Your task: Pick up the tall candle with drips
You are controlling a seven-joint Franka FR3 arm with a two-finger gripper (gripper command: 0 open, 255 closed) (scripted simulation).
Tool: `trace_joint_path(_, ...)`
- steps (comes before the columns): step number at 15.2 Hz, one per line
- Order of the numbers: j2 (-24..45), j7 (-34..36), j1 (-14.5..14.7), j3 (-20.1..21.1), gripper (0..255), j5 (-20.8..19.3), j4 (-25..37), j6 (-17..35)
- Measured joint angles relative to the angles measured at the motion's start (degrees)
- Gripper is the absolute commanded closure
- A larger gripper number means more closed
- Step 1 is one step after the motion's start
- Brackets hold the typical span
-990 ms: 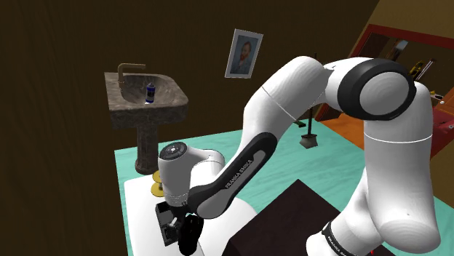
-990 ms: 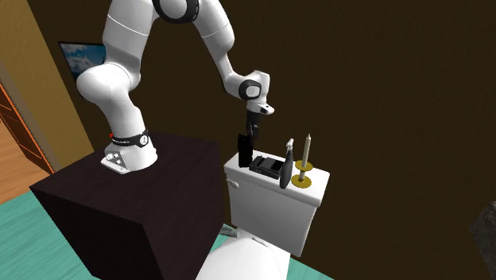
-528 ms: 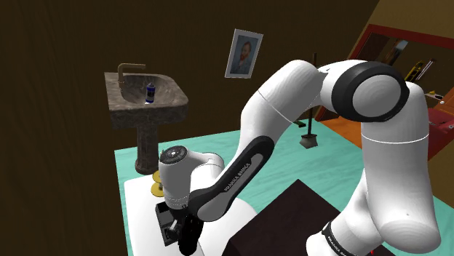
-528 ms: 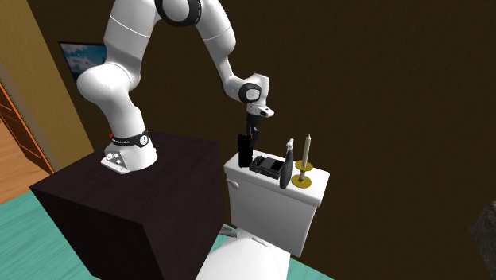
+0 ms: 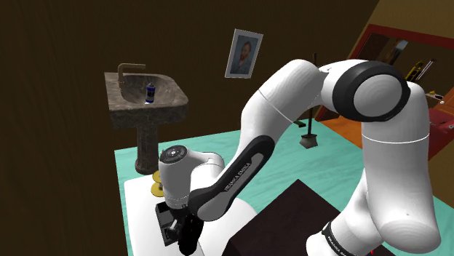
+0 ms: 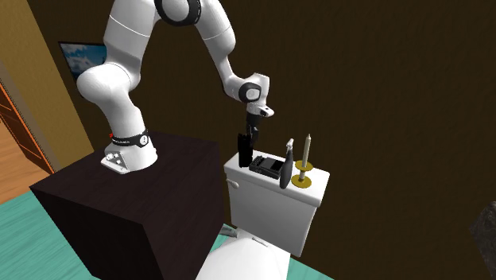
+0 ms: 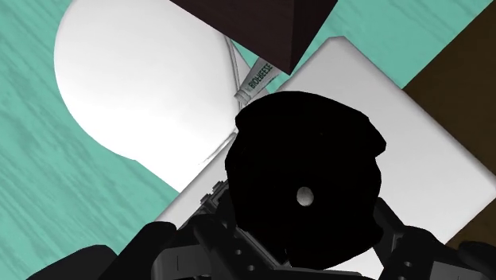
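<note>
Collision is looking possible, as the gripper (image 6: 253,131) (open or closed, I cannot tell) is hovering just above the black box (image 6: 244,149), well apart from the candle (image 6: 307,149).

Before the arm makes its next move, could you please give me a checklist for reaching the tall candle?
1. Candle upright in gold holder on the toilet tank: ok.
2. Gripper above candle: not ok, it hangs over the black container.
3. Room beside candle: not ok, grey bottle stands close on the gripper's side.
4. Candle grasped: not ok, untouched.
</note>
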Motion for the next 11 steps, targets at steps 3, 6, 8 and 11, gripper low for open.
trace_joint_path(3, -1.75, -0.53, -0.53, 0.74, 255, 0.85, -0.53, -1.22)
trace_joint_path(6, -3.85, -1.21, -1.15, 1.60, 255, 1.89, -1.08, -2.70)
trace_joint_path(8, -5.29, -1.71, -1.54, 2.21, 255, 2.70, -1.22, -3.93)
trace_joint_path(11, -7.38, -2.60, -2.21, 3.00, 255, 3.86, -1.47, -5.64)
